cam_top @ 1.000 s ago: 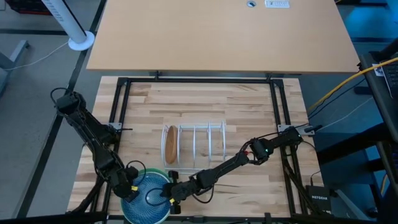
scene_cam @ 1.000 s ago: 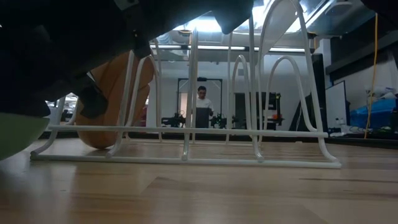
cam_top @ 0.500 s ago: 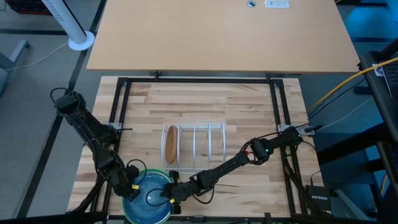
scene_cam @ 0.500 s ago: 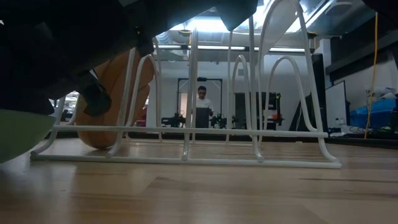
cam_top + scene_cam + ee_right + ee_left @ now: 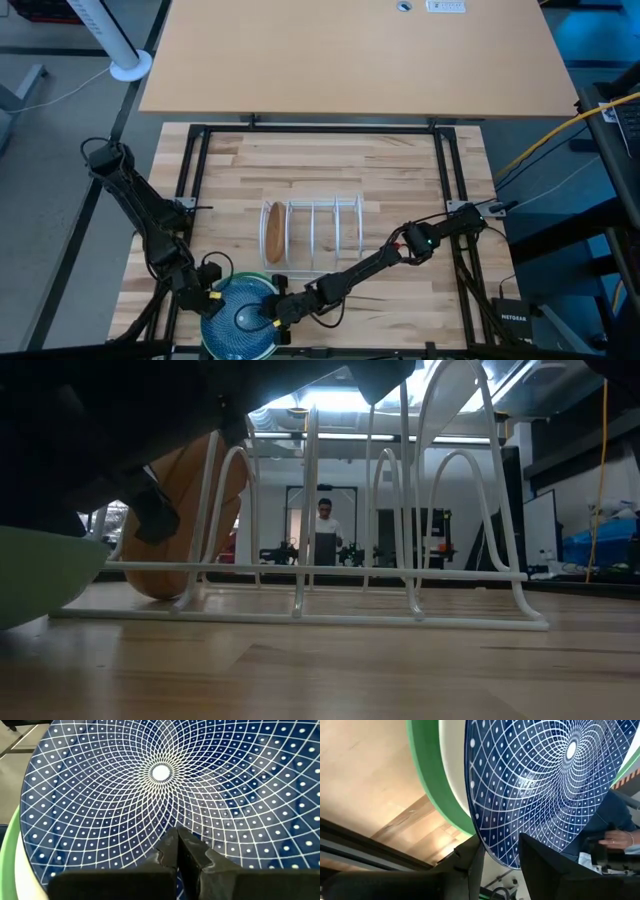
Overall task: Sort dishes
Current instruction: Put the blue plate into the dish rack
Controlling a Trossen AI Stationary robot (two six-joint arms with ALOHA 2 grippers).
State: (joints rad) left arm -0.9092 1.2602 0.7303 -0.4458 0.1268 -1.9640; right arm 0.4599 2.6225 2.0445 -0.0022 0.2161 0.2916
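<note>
The stack of plates at the counter's 6 o'clock edge was cut off by the high view's bottom edge. The white plate [image 5: 451, 772] showed only as a thin rim between the dark blue plate [image 5: 540, 785] and the green plate [image 5: 427, 775]. In the low view, dark arm parts filled the 10 o'clock corner and hid the top of the tan-brown plate [image 5: 185, 510] in the white rack [image 5: 400, 570]. The person [image 5: 325, 525] beyond was too small to make out.

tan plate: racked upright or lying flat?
Upright, on edge. The tan plate stands in the end slot of the white wire rack; the low view shows it leaning slightly between the wires.
</note>
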